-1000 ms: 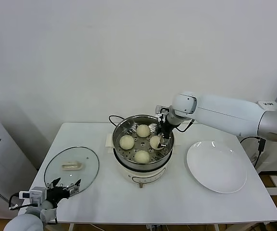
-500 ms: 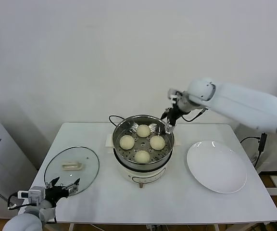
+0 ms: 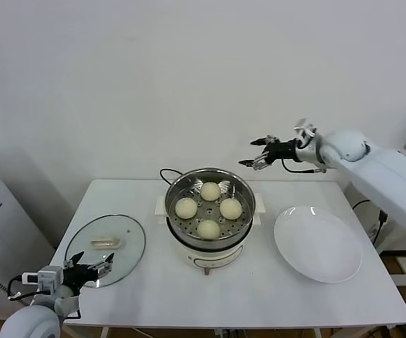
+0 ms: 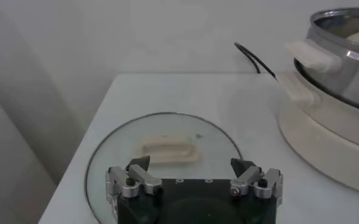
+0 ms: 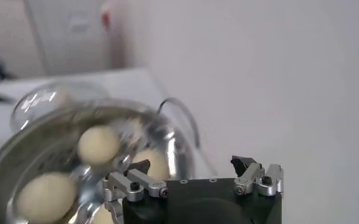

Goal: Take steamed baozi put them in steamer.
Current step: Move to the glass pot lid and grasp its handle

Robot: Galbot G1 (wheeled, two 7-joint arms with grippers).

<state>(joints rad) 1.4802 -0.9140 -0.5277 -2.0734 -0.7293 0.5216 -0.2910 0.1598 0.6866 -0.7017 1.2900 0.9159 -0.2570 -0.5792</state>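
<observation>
All four buns [image 3: 208, 209] sit in the steamer [image 3: 210, 179] on the counter [image 3: 146, 282], and the plate [image 3: 318, 243] is bare. The right tool [image 3: 258, 153] is up high beside the pot, wide open, holding nothing. Best to pull it away without bumping the rim. The left tool [image 3: 90, 267] waits open by the glass lid [image 3: 104, 246].

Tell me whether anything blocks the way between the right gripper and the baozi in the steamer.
Nothing visible does. The right gripper hangs open above and behind the steamer, whose top is uncovered. All four baozi lie exposed inside; the glass lid rests on the table apart.
</observation>
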